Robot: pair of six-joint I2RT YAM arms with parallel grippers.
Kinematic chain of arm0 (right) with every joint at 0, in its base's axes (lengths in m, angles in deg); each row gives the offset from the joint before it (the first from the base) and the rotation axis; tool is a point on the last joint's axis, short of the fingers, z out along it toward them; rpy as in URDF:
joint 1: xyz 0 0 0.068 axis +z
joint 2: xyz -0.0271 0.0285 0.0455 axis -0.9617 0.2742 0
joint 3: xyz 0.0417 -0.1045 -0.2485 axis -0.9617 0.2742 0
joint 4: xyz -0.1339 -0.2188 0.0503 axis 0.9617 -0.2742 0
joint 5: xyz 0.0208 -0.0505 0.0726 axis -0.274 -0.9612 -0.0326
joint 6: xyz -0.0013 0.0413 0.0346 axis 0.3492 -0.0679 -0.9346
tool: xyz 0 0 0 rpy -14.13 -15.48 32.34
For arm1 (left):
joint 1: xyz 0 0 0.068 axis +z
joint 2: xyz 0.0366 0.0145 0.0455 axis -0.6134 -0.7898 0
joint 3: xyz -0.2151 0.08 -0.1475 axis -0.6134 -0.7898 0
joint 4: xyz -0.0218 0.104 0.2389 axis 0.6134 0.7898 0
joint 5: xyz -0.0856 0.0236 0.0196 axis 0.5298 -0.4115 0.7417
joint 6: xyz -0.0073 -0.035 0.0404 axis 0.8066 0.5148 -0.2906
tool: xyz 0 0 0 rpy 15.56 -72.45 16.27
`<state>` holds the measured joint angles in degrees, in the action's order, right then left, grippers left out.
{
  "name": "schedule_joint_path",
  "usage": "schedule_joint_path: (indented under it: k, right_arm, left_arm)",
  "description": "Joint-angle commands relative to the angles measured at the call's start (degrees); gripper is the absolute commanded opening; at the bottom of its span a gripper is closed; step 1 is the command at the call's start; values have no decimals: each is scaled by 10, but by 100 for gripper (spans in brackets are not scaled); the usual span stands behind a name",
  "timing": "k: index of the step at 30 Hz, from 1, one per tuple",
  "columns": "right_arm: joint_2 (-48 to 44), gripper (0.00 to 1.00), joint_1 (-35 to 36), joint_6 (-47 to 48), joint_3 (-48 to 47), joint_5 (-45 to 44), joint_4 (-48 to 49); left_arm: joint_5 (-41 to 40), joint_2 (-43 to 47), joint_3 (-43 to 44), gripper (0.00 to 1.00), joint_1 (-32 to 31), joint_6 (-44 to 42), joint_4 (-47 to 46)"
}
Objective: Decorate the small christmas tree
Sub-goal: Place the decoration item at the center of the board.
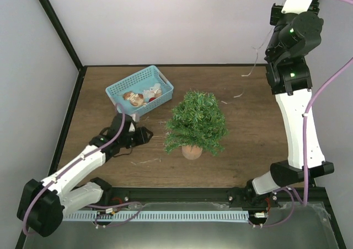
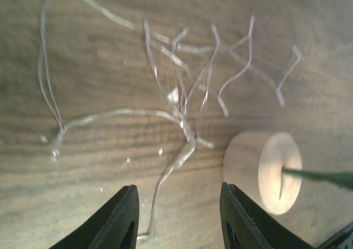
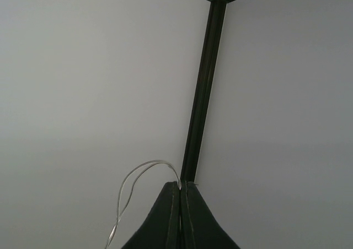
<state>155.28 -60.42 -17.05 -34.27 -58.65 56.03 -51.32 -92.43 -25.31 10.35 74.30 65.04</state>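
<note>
overhead, the small christmas tree (image 1: 196,122) stands upright mid-table (image 1: 253,133), its pot (image 1: 192,151) just right of the low left claw (image 1: 148,134); a light-blue basket (image 1: 139,90) sits behind-left. left wrist: the claw's fingers (image 2: 110,227) stand apart, released, over clear strands (image 2: 182,95) lying beside the pot. right wrist: the right claw (image 3: 180,191) is clenched on a thread loop (image 3: 122,193), facing a pale wall (image 3: 83,84).
</note>
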Motion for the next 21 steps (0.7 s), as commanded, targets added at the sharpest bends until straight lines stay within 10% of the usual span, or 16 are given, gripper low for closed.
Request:
schedule_joint_path:
  k: [1, 10, 21]
  right_arm:
    - [-18, 1, -2, -12, 11, 12, 14]
    - [-50, 1, -1, -72, 72, 20, -51]
    - [-175, 1, -37, -277, 430, 42, -137]
  left_arm:
    - [0, 10, -59, 41, -49, 50, -73]
    - [-30, -55, -85, 43, -140, 85, -137]
    - [-93, -136, -88, 46, -209, 86, -155]
